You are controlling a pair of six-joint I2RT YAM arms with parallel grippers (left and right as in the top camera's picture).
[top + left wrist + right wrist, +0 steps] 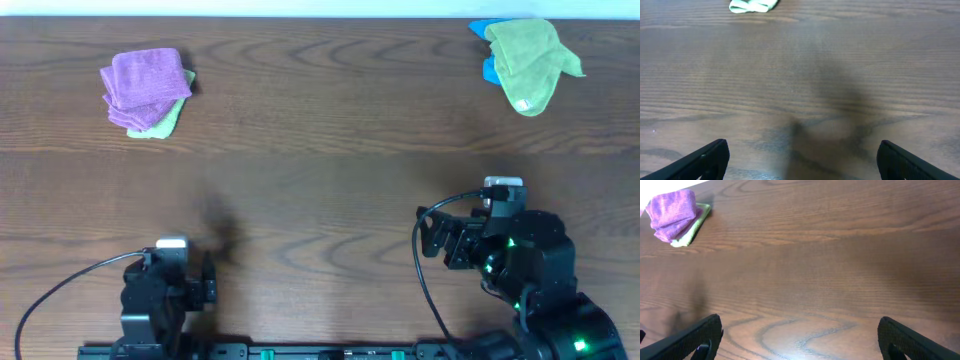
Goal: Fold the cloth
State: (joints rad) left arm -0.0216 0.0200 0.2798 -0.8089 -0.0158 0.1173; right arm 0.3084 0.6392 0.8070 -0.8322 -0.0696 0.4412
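While left gripper (804, 147) and right gripper (800, 322) are held wide open, empty, risk is noted: blue cloth (478, 29) beneath crumpled green cloth (525, 55) may be pinched along, spoiling fold.

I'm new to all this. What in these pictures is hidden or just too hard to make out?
1. Blue cloth, overhead: mostly covered by the green cloth, so its shape cannot be told.
2. Lime cloth, overhead: only its edges show under the purple cloth.
3. Left wrist: the top edge cuts that pile off; only a lime scrap shows.
4. Right arm, overhead: the bottom edge cuts off its base.
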